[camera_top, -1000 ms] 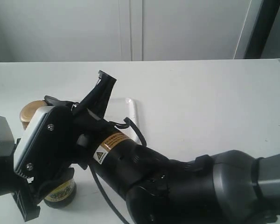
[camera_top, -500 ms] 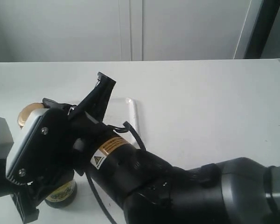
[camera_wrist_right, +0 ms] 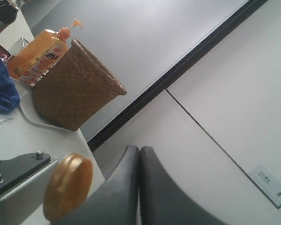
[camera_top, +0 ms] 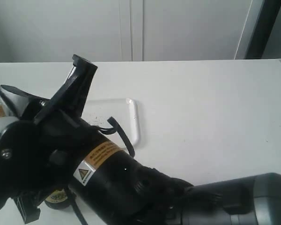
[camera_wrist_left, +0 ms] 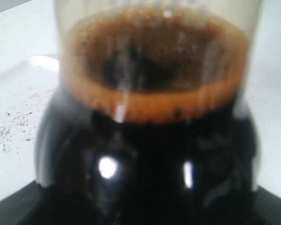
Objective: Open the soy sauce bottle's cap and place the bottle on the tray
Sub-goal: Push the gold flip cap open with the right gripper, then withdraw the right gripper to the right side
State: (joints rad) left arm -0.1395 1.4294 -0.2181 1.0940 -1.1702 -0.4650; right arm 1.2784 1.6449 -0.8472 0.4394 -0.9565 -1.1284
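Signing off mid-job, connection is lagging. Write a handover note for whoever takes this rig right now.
Right hand: shut, nothing between its fingers, tips beside the cap.
Left hand: close against the soy sauce bottle; its grip cannot be told.
The bottle's base stands on the table, in front of the tray, not on it.
Done: nothing confirmed; whether the cap is open is unclear.
Left: confirm or open the cap, then set the bottle on the tray.
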